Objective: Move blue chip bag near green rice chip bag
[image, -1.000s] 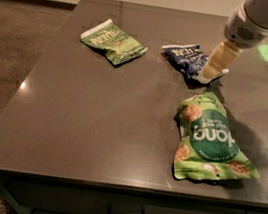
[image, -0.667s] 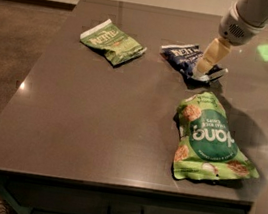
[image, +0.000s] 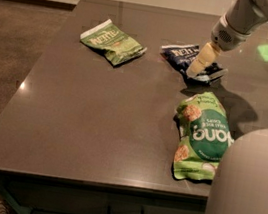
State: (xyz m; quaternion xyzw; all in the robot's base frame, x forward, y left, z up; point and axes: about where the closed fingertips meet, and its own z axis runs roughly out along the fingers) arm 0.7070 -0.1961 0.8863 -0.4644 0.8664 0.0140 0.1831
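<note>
The blue chip bag lies crinkled on the dark table, towards the back right. My gripper comes down from the upper right and hovers above the bag's right end, covering part of it. The green rice chip bag lies flat near the table's front right, a short gap in front of the blue bag.
A smaller pale-green bag lies at the back left of the table. A white rounded part of my body fills the lower right corner and hides the table's front right edge. The table's front edge has drawers below it.
My gripper has shifted slightly left and lower, still above the blue bag's right end. My white body has come into view at the lower right. The bags lie as before.
</note>
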